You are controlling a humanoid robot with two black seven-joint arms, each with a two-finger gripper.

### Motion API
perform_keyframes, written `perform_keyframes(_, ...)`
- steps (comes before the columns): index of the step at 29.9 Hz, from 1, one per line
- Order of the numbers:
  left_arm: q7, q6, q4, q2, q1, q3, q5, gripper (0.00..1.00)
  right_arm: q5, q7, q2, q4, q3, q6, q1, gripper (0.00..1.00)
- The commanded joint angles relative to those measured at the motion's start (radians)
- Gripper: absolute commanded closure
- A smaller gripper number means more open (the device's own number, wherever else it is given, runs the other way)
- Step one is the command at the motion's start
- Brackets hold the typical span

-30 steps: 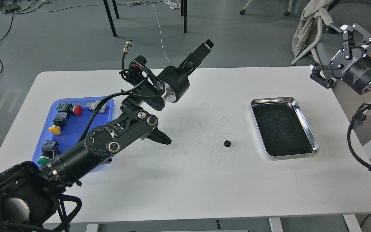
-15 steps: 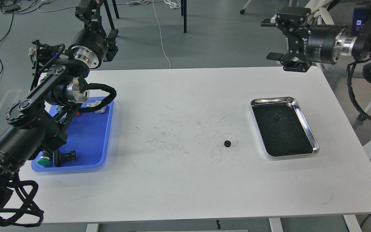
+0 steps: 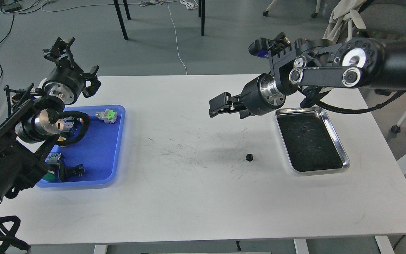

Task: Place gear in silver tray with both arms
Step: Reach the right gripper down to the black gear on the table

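A small black gear [image 3: 249, 157] lies on the white table, a little left of the silver tray [image 3: 344, 157]. The tray has a shiny rim and a dark scuffed inside, with one tiny dark piece [image 3: 304, 129] in it. My right gripper [image 3: 217, 107] points left, above the table between its middle and the tray. It is up and left of the gear, clear of it, and its fingers are wide open and empty. My left gripper [image 3: 75, 60] is raised over the table's back left corner, claws spread and empty.
A blue plastic tray [image 3: 97, 165] at the left holds several push-button switches and a connector with a green part [image 3: 106, 115]. My left arm hangs over it. Chair legs and cables lie on the floor behind the table.
My right arm has swung from the back right corner to over the table, and its gripper now points left near the tray. My left gripper has dropped lower and turned. The gear has not moved.
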Motion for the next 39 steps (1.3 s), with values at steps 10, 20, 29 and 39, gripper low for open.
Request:
perform_keyframes(10, -0.015, 0.021, -0.009, 0.027, 0.002, 0.002, 0.002, 0.02, -0.026, -0.078, 0.167, -0.087, -0.150, 0.013, -0.094, 0.02)
perform_keyframes(20, -0.017, 0.021, -0.009, 0.021, 0.003, 0.014, 0.002, 0.02, -0.024, -0.075, 0.167, -0.164, -0.147, -0.004, -0.199, 0.03)
perform_keyframes(29, -0.017, 0.021, -0.009, 0.024, 0.002, 0.010, 0.002, 0.02, -0.035, -0.075, 0.167, -0.202, -0.153, -0.005, -0.245, 0.07)
perform_keyframes(39, -0.018, 0.021, -0.009, 0.028, 0.003, 0.002, 0.003, 0.02, -0.036, -0.073, 0.167, -0.230, -0.159, -0.004, -0.274, 0.16)
